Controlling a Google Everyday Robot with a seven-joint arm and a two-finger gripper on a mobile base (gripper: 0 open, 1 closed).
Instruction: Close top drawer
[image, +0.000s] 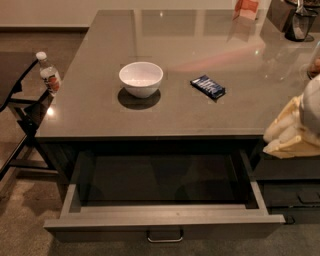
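The top drawer (100, 229) is pulled far out from under the grey counter (90, 117). Its inside looks dark and empty. Its flat grey front panel faces the camera near the bottom edge of the view, with a U-shaped metal pull (165, 238) at its centre. My gripper (294, 131) shows as a cream-coloured shape at the right edge. It is level with the counter's front right corner, above and to the right of the drawer, and does not touch the drawer.
On the counter stand a white bowl (141, 78) and a dark blue packet (208, 86). A water bottle (50, 75) stands on a dark chair (20, 112) at the left. Smaller drawer fronts (292, 195) lie to the right. Objects stand at the far right of the counter.
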